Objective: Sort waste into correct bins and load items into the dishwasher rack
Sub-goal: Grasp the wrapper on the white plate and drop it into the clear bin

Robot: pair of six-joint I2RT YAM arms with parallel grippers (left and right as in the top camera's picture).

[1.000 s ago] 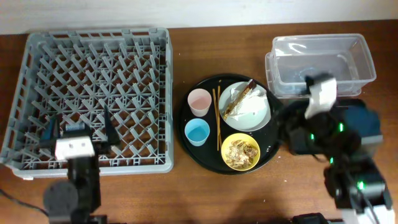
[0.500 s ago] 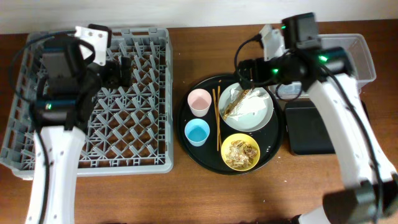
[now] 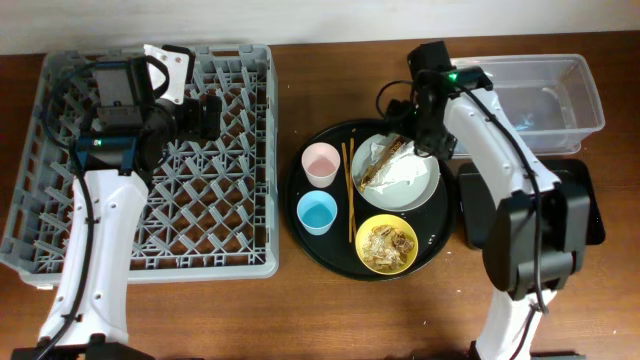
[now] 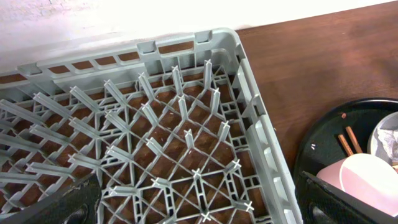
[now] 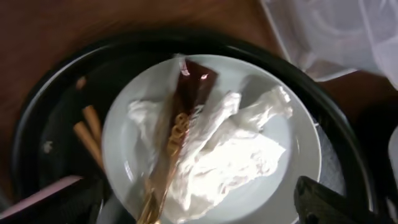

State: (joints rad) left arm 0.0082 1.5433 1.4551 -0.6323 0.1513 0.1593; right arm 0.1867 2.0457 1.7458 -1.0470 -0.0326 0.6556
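The grey dishwasher rack [image 3: 150, 215] fills the left. My left gripper [image 3: 205, 115] hangs open and empty over its far right corner; the left wrist view shows the pegs [image 4: 186, 137] between the fingers [image 4: 199, 211]. My right gripper [image 3: 408, 125] is open just above the pale plate [image 3: 415, 185], which holds crumpled white paper [image 5: 230, 155] and a brown-gold wrapper [image 5: 180, 118]. The open fingers [image 5: 199, 211] hang over the plate [image 5: 292, 180]. A yellow bowl [image 3: 388, 245] holds tan scraps. A pink cup [image 3: 320, 162], a blue cup [image 3: 318, 212] and chopsticks [image 3: 349, 190] lie nearby.
The dishes sit on a round black tray [image 3: 300, 195] in the middle. A clear plastic tub [image 3: 525, 95] stands at the back right. A shallow black rectangular tray [image 3: 575, 205] lies in front of it, partly hidden by my right arm.
Both grippers have come lower. The left gripper now hangs over the rack's far corner. The right gripper has moved over the plate and come lower.
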